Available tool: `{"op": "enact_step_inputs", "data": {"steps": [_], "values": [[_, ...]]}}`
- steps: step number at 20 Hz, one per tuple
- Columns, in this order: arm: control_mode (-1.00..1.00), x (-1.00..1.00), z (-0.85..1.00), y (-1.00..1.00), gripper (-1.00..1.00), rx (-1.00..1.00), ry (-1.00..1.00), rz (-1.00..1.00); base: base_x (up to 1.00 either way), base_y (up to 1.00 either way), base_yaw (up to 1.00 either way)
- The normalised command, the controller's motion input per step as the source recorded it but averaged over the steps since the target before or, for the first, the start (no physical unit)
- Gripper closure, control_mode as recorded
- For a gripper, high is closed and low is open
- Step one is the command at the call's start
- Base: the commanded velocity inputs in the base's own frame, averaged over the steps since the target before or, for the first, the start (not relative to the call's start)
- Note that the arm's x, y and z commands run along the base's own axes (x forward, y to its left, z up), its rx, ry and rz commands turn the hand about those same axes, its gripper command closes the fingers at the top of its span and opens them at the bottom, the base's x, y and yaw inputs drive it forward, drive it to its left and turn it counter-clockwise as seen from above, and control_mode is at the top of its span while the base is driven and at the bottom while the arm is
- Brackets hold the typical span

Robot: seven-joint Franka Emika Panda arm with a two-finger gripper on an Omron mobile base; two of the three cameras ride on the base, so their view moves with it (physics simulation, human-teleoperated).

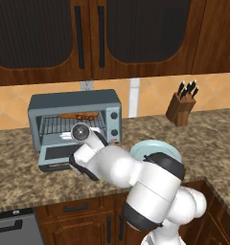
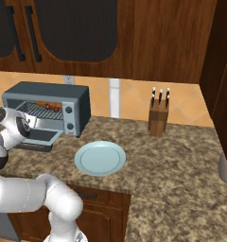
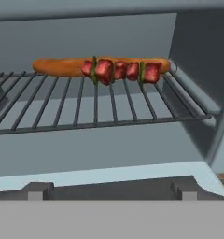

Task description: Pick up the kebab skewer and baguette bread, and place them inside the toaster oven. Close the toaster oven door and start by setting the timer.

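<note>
The kebab skewer (image 3: 119, 71) lay on the toaster oven (image 1: 45, 106) rack, touching the baguette bread (image 3: 58, 66) behind — partly hiding it. The gripper (image 1: 74, 135) stood wide, empty, fingertips cut off.

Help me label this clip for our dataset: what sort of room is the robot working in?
A home-style kitchen, rendered. A speckled stone counter runs under dark wood cabinets, carrying a toaster oven, a knife block and a pale blue plate.

Smooth blue-grey metal oven (image 1: 74, 103), thin wire rack (image 3: 86, 105), speckled stone counter (image 2: 181, 160), shiny dark wood cupboards (image 1: 150, 38), smooth plate (image 2: 100, 158).
</note>
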Motion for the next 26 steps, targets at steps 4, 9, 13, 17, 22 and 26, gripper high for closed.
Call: {"op": "enact_step_inputs", "data": {"steps": [4,9,13,17,22,26], "values": [[-1.00,-1.00,0.00,0.06,-1.00,0.00,0.04,0.00,0.00,0.00,0.00],[-1.00,-0.99,0.00,0.14,-1.00,0.00,0.10,0.00,0.00,0.00,0.00],[-1.00,-0.82,0.00,0.18,-1.00,0.00,0.12,0.00,0.00,0.00,0.00],[-1.00,-0.42,-0.01,0.06,-1.00,0.00,0.03,0.00,0.00,0.00,0.00],[-1.00,-0.16,-0.20,0.00,-1.00,0.00,0.00,0.00,0.00,0.00,0.00],[-1.00,-0.01,-0.28,0.02,-1.00,0.00,-0.01,0.00,0.00,0.00,0.00]]}}
